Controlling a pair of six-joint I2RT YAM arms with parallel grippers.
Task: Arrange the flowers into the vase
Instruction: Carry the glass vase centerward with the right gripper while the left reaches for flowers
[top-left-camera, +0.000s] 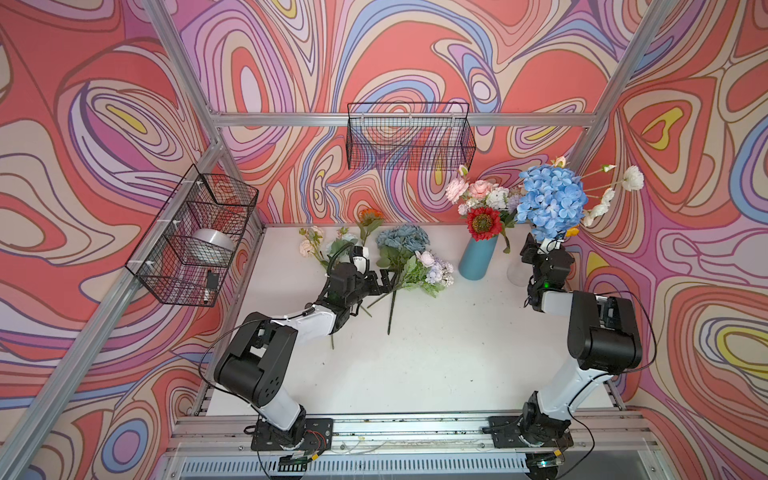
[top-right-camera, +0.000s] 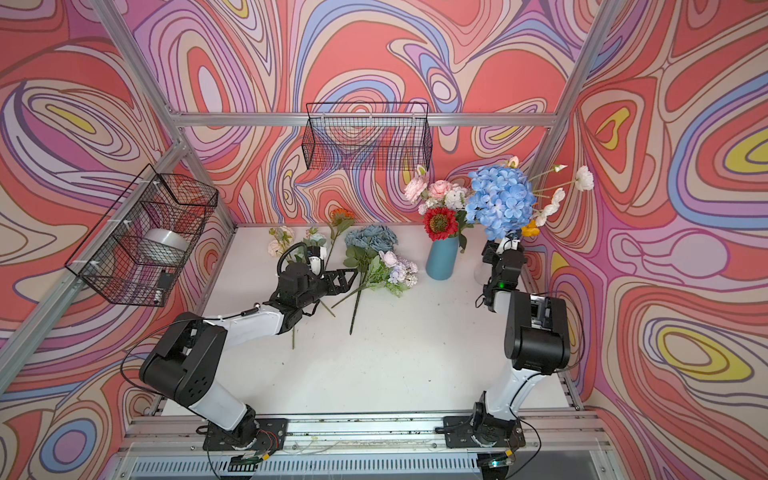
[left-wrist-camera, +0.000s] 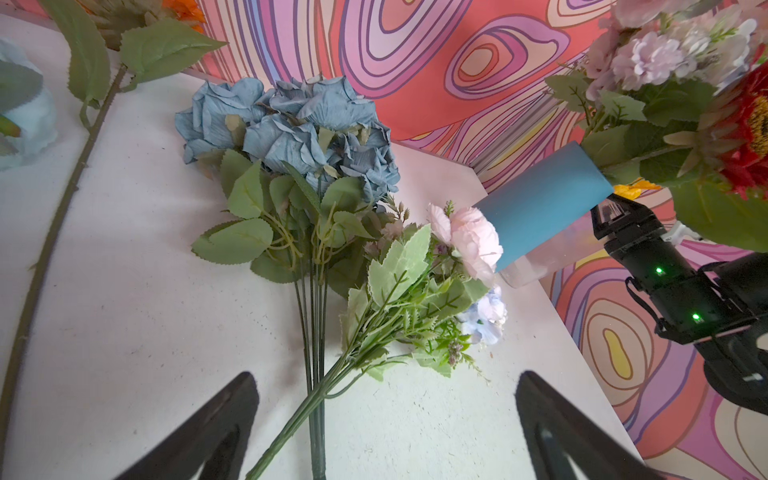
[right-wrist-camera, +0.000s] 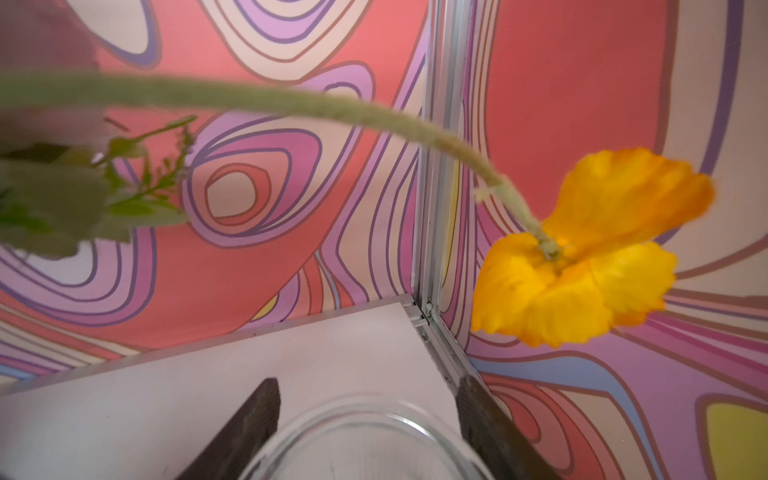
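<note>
A blue vase (top-left-camera: 478, 259) (left-wrist-camera: 540, 203) at the back of the table holds a red sunflower (top-left-camera: 482, 222) and pink peonies. A clear glass vase (top-left-camera: 516, 272) (right-wrist-camera: 365, 440) in the back right corner is empty; the blue vase also holds the blue hydrangea (top-left-camera: 550, 201) and a yellow bloom (right-wrist-camera: 582, 257). My right gripper (right-wrist-camera: 366, 380) has a finger against each side of the glass vase. Dusty-blue roses (top-left-camera: 402, 237) (left-wrist-camera: 291, 124) and a lilac spray (top-left-camera: 436, 268) lie flat with crossed stems. My left gripper (top-left-camera: 384, 282) (left-wrist-camera: 388, 374) hangs open over those stems, not touching them.
An orange sunflower (top-left-camera: 371, 215) and cream peonies (top-left-camera: 309, 243) lie at the back left of the table. One wire basket (top-left-camera: 409, 137) hangs on the back wall. Another basket (top-left-camera: 195, 237), holding a silver roll, hangs on the left frame. The right arm stands close to the right wall.
</note>
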